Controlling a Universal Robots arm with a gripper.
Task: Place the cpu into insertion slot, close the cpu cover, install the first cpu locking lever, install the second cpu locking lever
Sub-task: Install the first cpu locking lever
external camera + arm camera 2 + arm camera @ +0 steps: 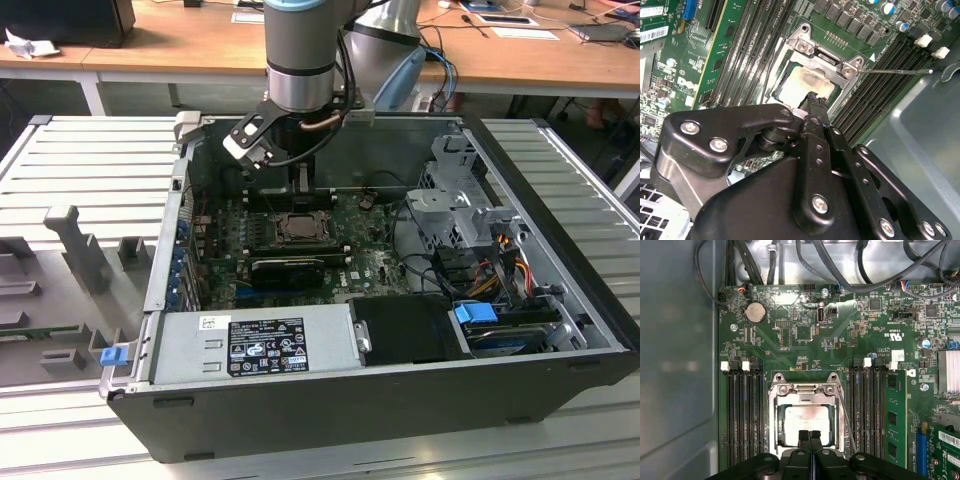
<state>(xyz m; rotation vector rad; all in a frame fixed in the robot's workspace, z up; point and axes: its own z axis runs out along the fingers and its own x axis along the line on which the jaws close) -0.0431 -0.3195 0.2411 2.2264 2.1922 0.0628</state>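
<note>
The gripper [809, 436] — fingers pressed together, holding nothing — hangs just above the chip [805, 421], which is framed by its cover [802, 390].

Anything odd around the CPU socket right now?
One thing: a thin locking lever angles out from the cpu cover across the memory slots instead of lying along the frame, so it looks unlatched. The cpu sits flat in the window, shut fingers over its edge. No damage visible.
</note>
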